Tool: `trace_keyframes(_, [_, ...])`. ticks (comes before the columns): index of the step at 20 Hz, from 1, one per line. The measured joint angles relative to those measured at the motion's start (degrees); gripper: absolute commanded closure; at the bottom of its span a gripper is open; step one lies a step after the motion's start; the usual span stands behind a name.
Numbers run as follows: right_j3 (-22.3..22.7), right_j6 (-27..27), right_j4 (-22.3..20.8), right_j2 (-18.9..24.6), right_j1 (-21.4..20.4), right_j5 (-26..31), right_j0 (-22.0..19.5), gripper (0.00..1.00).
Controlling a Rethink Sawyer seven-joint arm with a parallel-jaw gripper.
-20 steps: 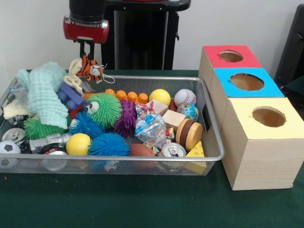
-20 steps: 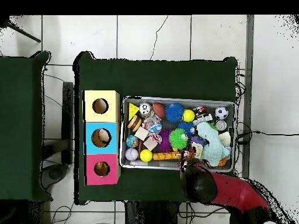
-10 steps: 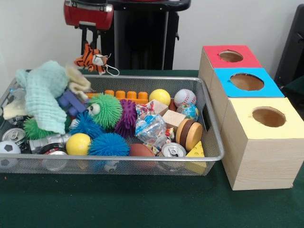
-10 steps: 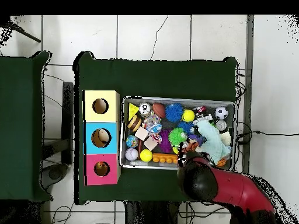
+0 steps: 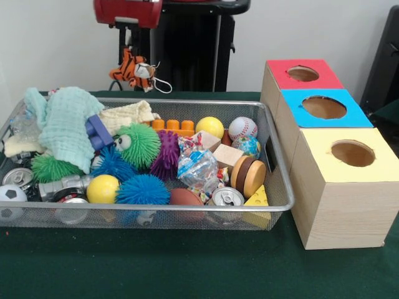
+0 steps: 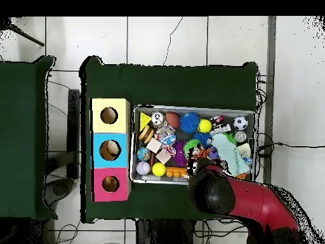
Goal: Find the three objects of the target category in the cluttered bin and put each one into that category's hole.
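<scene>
Arm [image 5: 128, 11] cut off (top edge).

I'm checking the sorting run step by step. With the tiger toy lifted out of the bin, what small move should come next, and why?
Probably carry it sideways toward the boxes: the gripper holds the tiger toy clear above the bin, so nothing blocks travel.

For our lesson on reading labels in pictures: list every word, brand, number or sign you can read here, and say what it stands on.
No text can be read in either view.
The cans in the wire bin show only their tops.
The clear packet has a print too blurred to read.
The three boxes carry plain colours only.
</scene>
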Motion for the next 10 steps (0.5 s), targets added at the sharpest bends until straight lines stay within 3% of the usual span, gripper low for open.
trace_keyframes(10, [2.6,0.0,4.5,2.2,-6.6,3.6,1.1,1.00])
